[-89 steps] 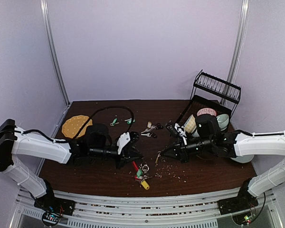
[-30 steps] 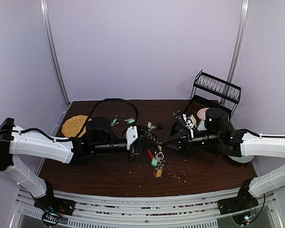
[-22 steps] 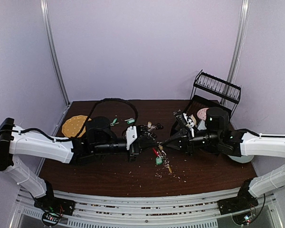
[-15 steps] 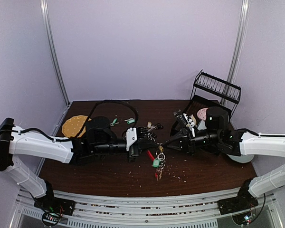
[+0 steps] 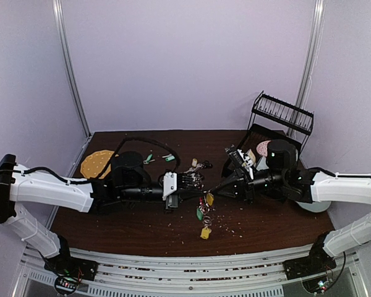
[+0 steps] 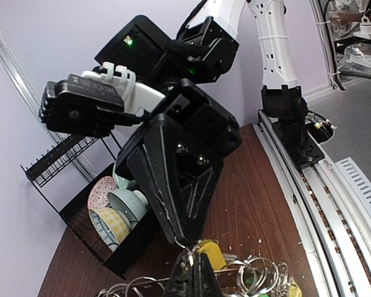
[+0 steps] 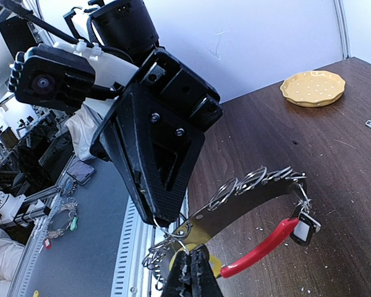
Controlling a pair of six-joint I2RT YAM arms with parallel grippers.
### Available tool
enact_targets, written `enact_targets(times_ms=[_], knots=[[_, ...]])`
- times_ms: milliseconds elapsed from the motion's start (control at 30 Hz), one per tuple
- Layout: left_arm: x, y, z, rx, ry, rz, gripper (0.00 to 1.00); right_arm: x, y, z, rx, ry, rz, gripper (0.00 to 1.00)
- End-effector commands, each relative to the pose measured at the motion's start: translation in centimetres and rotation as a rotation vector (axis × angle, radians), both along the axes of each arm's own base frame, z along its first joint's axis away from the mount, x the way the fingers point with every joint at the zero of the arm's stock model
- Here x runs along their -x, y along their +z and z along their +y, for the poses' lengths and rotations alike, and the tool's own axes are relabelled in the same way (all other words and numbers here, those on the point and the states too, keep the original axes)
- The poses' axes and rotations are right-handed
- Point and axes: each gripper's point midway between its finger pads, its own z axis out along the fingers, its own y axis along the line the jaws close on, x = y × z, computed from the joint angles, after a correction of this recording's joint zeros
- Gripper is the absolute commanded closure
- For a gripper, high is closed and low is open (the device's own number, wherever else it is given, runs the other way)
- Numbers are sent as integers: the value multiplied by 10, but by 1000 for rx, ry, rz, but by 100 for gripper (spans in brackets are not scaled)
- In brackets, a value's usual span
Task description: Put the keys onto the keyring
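Left gripper (image 6: 188,272): clamped on keyring (image 7: 260,248) | right gripper (image 7: 189,265): likewise (tips nearly touching) | keys (image 5: 205,232): dangling at 6 o'clock

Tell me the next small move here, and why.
Probably ease the right gripper slightly away from the left gripper, pinches closed, to tension the keyring. Both are shut tip to tip on it above the table, with tagged keys dangling below.

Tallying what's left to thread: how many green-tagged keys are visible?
3 green-tagged keys: one and another lie loose on the far side of the table; the third hangs in the lifted bunch. Others may be hidden.
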Motion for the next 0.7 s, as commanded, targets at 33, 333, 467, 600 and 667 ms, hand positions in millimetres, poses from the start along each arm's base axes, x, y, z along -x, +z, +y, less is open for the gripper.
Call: enact_targets(times_ms=[33,333,467,600,667], knots=[[19,44,-8,133,-78,-63,100,-11,12,-2,-21,-60,-34,100],[23,52,-9,189,-73,-77,100,-9,7,2,-16,-51,-14,100],[26,56,-9,222,-90,-88,100,-4,12,4,-33,-24,-18,100],[29,55,-10,235,-109,-79,100,-4,14,4,-36,-22,-23,100],[31,58,-9,255,-120,-81,100,-3,14,4,-40,-18,-21,100]])
